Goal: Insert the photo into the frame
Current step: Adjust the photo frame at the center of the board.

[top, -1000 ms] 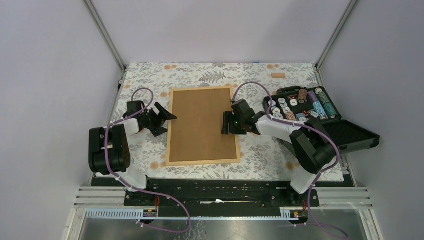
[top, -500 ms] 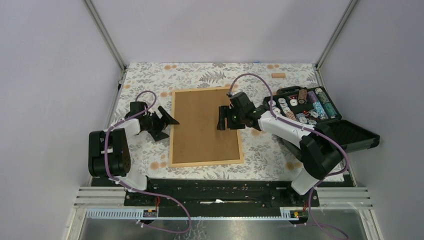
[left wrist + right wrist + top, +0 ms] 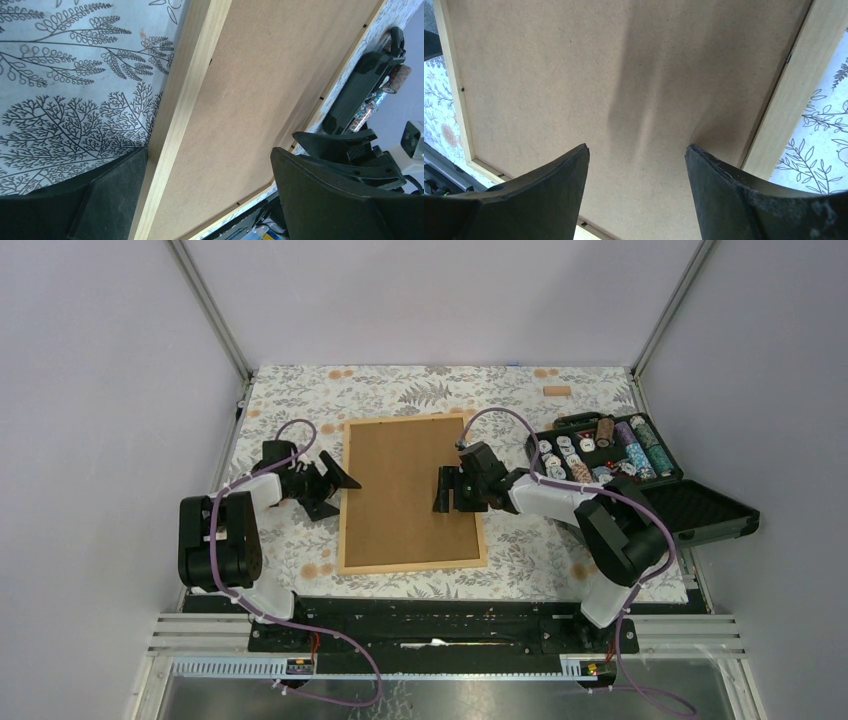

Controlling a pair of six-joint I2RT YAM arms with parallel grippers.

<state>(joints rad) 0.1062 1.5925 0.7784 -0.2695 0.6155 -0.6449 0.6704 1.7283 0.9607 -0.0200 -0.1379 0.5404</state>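
Note:
The frame (image 3: 412,565) lies face down in the middle of the table, its light wood rail around a brown backing board (image 3: 400,490). The photo is hidden. My left gripper (image 3: 338,492) is open and straddles the frame's left rail (image 3: 185,90): one finger over the tablecloth, the other over the backing board (image 3: 270,75), left gripper (image 3: 210,155). My right gripper (image 3: 439,492) hangs open just above the right part of the board (image 3: 599,75), inside the right rail (image 3: 794,100), with nothing between its fingers, right gripper (image 3: 637,147).
An open black case (image 3: 600,455) of poker chips stands right of the frame, its lid (image 3: 705,510) folded out toward the right edge. A small wooden block (image 3: 556,391) lies at the back right. A floral tablecloth (image 3: 300,400) covers the table.
My right gripper has moved slightly left over the board and opened wider. The frame's near right corner has shifted slightly right. My left gripper has edged toward the front along the left rail.

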